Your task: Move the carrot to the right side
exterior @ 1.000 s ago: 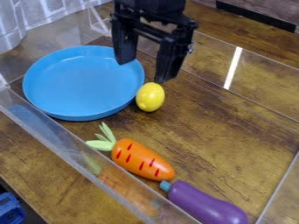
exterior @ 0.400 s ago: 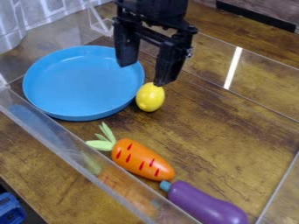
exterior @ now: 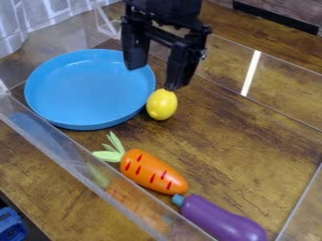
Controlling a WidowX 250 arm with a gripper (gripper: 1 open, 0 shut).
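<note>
The black pincer [exterior: 156, 73] hangs near the far edge of the wooden worktop [exterior: 251, 122], pointing straight down with its two dark fingers [exterior: 183, 68] spread wide and nothing between them. Its left finger stands over the far right rim of the blue plate [exterior: 75, 89], and its right finger is above the bare wood just behind the lemon [exterior: 161, 104]. The round, flat blue plate takes up the far left part of the worktop. The yellow lemon sits just beside the plate's right rim, seemingly touching it, directly below the spread fingers but apart from them. The carrot [exterior: 153, 171] lies close to the near edge of the worktop, about midway along it, well apart from the pincer; its orange body tapers toward the near right corner and its pale green leafy top [exterior: 111, 151] points back toward the plate. Just past the carrot's tip, toward the near right corner, lies the purple eggplant [exterior: 224, 222], its blue stem end close to the carrot, though whether they touch cannot be told. A clear plastic wall [exterior: 63, 141] runs along the near edge of the worktop just in front of the carrot and eggplant, and a bright streak of light reflects off the wood toward the far right side.
</note>
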